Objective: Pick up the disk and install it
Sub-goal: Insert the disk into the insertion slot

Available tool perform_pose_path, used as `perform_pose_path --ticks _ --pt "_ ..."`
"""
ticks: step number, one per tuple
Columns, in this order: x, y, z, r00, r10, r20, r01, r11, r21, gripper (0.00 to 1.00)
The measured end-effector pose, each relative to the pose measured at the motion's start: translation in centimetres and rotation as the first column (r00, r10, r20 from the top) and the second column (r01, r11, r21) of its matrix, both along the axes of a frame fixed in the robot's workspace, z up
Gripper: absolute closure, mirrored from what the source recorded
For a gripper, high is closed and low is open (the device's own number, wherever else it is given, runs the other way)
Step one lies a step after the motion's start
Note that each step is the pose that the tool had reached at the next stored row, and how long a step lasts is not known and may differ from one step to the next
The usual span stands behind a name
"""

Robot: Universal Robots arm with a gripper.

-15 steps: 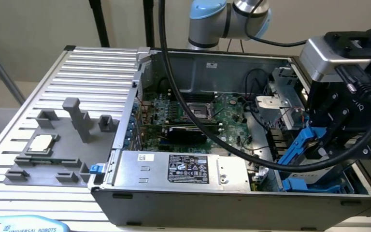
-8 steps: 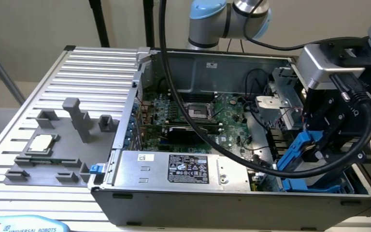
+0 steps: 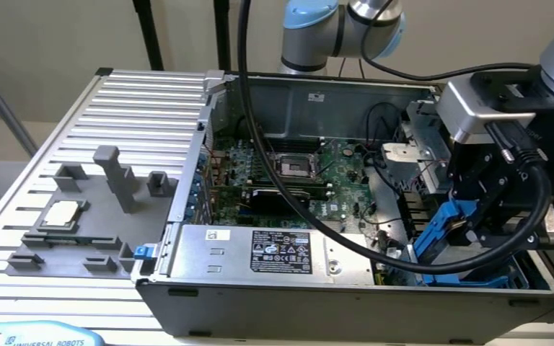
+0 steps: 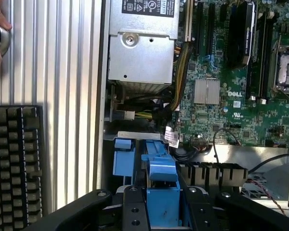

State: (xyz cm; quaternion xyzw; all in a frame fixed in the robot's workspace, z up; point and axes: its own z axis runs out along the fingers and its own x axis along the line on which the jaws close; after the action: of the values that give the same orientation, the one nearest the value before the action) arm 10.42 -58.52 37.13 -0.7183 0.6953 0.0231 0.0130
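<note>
operator: report the position of the gripper.

technician: the gripper (image 3: 472, 225) is inside the open computer case (image 3: 354, 306), at the corner on the exterior view's right, just above the blue drive bay (image 3: 475, 277). it is well apart from the motherboard (image 3: 296, 169) and the power supply (image 3: 277, 252).

operator: report finger state.

technician: the fingers (image 4: 134, 211) are drawn in against opposite sides of a blue plastic carrier, with nothing else between them. no gap shows at either side, so this is judged a firm side grip.

operator: locate the disk.

technician: the disk (image 4: 161, 175) is in that grip, off the table (image 3: 152, 94) and over the bay. its blue carrier stands tilted, not flat. the silver body and label are hidden behind the gripper.

operator: reason for this hold?

technician: gripping the carrier's edges probably keeps the load off the drive body. the tilt probably presents one end of the carrier to the bay opening first. the bay sits close to the case wall, which would explain the approach from above.

operator: task status?

technician: pick-up looks complete. installation is judged in progress, since the carrier does not yet look seated in the bay. the processor chip (image 3: 63, 214) lies on the grey fixture (image 3: 113, 180), well apart and not involved.
</note>
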Motion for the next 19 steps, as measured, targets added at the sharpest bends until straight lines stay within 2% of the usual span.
perform_pose_path --ticks 6,7,19 --pt "-0.03 0.01 -0.36 1.0 0.006 0.0 -0.006 1.0 0.0001 0.67" --pt "-0.04 0.0 -0.37 1.0 0.007 0.0 -0.007 1.0 0.0 0.61" --pt "0.2 0.0 -0.05 1.0 0.008 0.0 -0.008 1.0 0.0024 0.61"
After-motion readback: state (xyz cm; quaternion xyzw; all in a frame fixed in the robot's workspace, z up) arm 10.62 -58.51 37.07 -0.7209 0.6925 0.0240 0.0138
